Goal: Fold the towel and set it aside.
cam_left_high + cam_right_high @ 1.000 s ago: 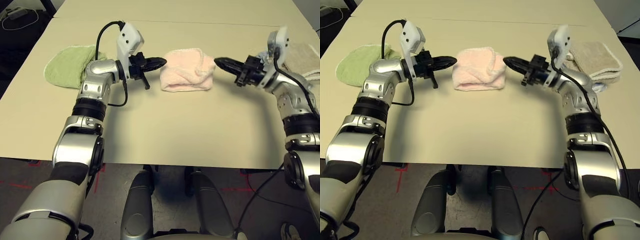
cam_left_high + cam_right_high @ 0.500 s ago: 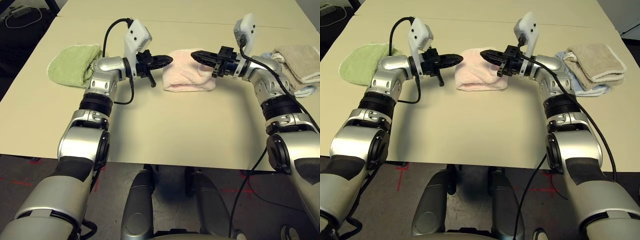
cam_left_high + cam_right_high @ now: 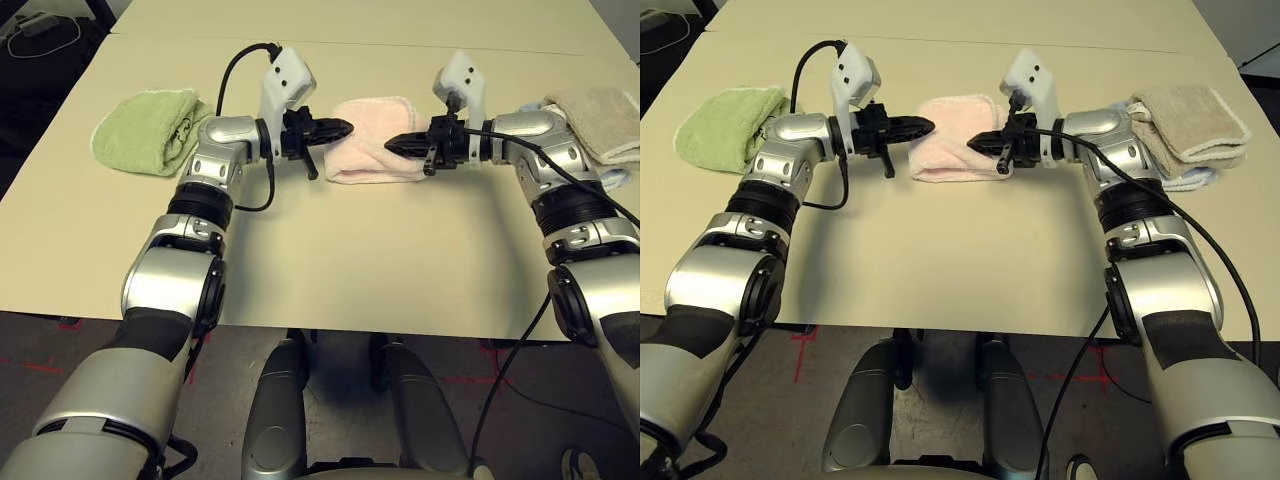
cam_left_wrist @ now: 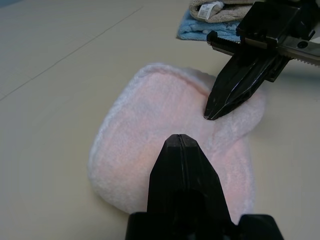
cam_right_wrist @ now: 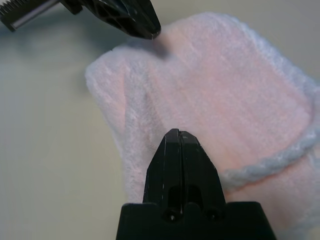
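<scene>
The towel is a pale pink terry bundle, folded over, lying at the middle of the table. My left gripper is shut, and its tip hovers at the towel's left edge. From the right, my right gripper comes in shut, its tip over the towel's front right part. In the left wrist view my own shut tip sits over the pink towel with the other arm's tip just ahead. Neither gripper holds any cloth.
A folded green towel lies at the left of the table. A beige towel rests on a light blue cloth at the right. Bare table surface stretches in front of the pink towel.
My right arm has swung in from the right, and its tip now sits over the pink towel. The left gripper has edged slightly toward the towel. Both stay shut.
</scene>
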Tool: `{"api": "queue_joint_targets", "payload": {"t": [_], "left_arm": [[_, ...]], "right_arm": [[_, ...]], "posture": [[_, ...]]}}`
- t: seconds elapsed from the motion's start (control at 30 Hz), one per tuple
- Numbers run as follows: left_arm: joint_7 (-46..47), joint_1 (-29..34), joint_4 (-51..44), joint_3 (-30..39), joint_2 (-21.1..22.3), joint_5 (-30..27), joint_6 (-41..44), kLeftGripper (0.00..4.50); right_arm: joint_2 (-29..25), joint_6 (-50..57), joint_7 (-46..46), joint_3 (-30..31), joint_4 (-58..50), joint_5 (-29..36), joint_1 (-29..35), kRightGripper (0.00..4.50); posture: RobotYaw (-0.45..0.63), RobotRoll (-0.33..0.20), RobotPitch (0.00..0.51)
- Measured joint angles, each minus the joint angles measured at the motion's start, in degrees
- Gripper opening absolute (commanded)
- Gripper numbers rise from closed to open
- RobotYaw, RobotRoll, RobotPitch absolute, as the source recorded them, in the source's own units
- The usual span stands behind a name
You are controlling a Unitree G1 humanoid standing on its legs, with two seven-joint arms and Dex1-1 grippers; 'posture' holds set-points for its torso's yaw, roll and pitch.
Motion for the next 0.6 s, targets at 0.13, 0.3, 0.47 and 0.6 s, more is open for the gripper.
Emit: {"api": "queue_joint_targets", "payload": {"t": [0.13, 0.3, 0.47, 0.6], "left_arm": [[-0.61, -0.09, 1.14, -0.26, -0.18, 0.15, 0.00, 0.03], [-2.45, -0.78, 1.26, -0.32, -0.54, 0.15, 0.00, 0.03], [-2.42, -1.08, 3.23, -0.73, -1.49, 1.12, 0.00, 0.03], [-0.40, -1.41, 6.43, -1.46, -2.29, 2.65, -0.12, 0.03]], "right_arm": [[0.02, 0.79, -1.51, 1.00, 0.40, -1.58, -0.61, 0.00], [-0.07, 0.73, -2.98, 0.95, 1.96, -2.53, -0.69, 0.00], [-0.63, 0.79, -3.06, 0.64, 1.97, -1.99, -0.58, 0.00], [-1.59, 1.70, -3.08, -1.04, 1.10, -0.82, 1.43, 0.00]], "posture": [[0.11, 0.000, 0.241], [0.11, 0.000, 0.241], [0.10, 0.000, 0.242], [0.09, 0.000, 0.244]]}}
